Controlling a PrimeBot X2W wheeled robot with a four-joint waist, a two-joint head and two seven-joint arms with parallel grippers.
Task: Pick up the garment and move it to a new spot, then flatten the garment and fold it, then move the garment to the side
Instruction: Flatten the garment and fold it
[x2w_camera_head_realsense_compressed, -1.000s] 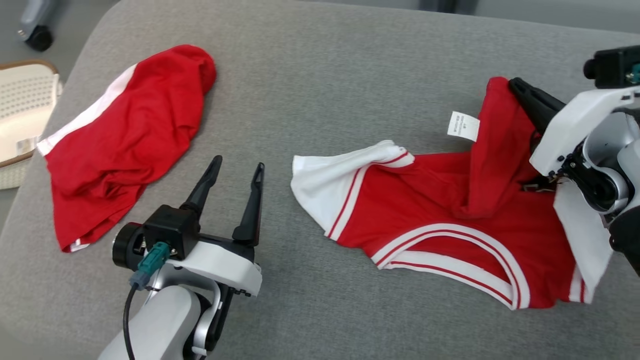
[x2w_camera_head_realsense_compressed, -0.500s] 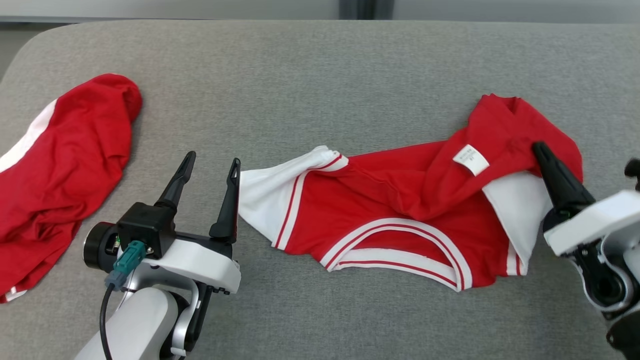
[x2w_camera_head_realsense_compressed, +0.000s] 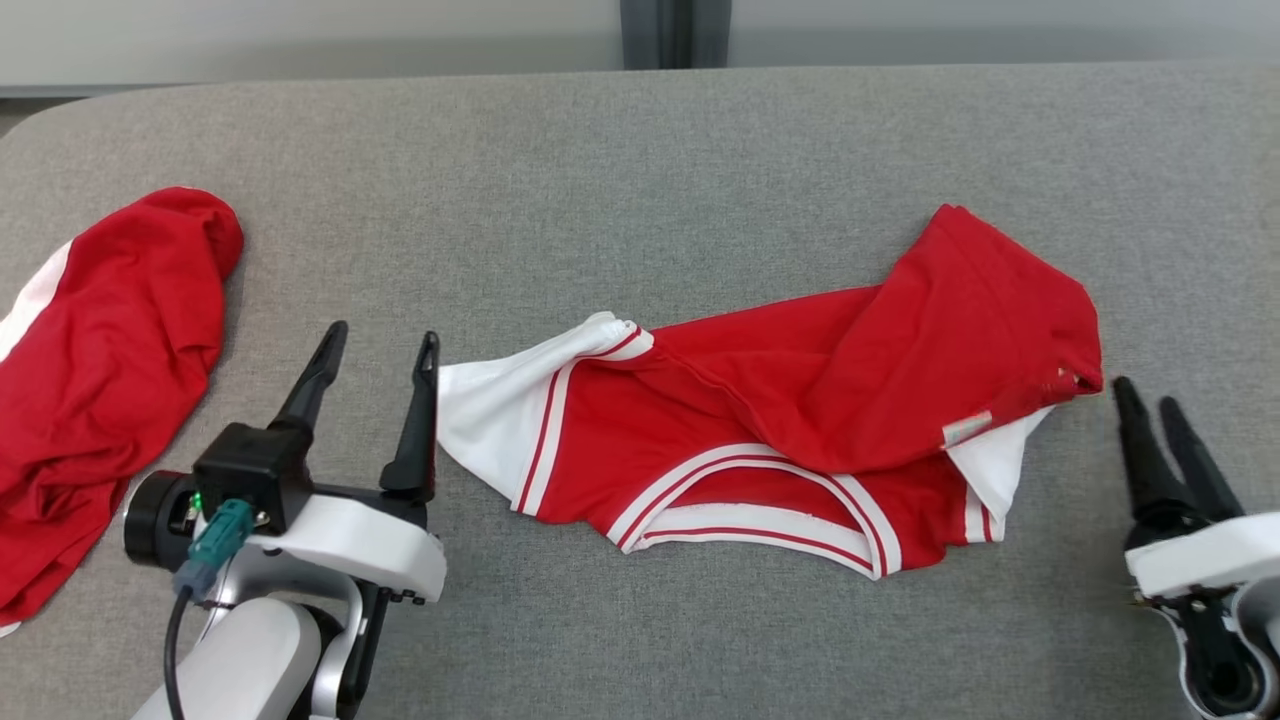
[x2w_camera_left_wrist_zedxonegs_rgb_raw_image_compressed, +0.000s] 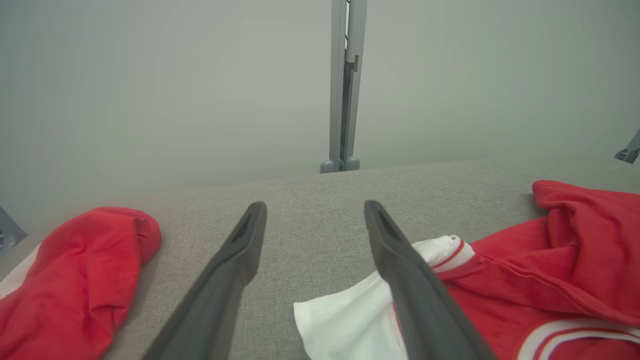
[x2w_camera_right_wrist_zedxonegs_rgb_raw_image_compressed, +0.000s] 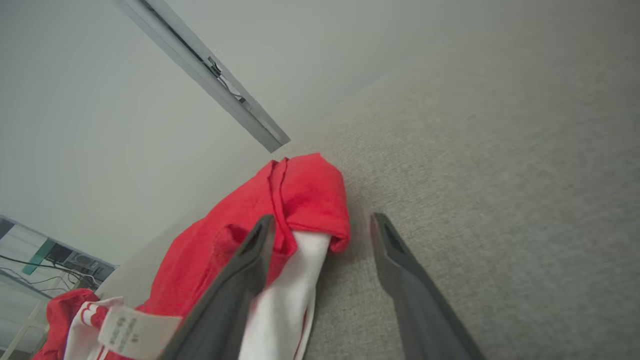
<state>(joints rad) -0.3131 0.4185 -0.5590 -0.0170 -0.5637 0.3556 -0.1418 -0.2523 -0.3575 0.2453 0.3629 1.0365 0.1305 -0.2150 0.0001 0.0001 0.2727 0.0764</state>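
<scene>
Red-white garment (x2w_camera_head_realsense_compressed: 760, 430) laid crumpled on tabletop (x2w_camera_head_realsense_compressed: 640, 180). Left claw (x2w_camera_head_realsense_compressed: 383, 345) held wide, empty, just left of garment's white sleeve. Right claw (x2w_camera_head_realsense_compressed: 1144, 395) spread apart, empty, just right of garment.

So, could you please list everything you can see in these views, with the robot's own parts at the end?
jersey: one, red with white striped trim, crumpled at centre-right of the surface
care label: one, white, near the jersey's right end
second garment: one, red with a white band, bunched at the surface's left edge
padded surface: one, grey fabric, under both garments
post: one, grey metal, behind the surface's far edge
left tool: one, dark fingers, open, beside the jersey's white sleeve
right tool: one, dark fingers, open, just right of the jersey
</scene>
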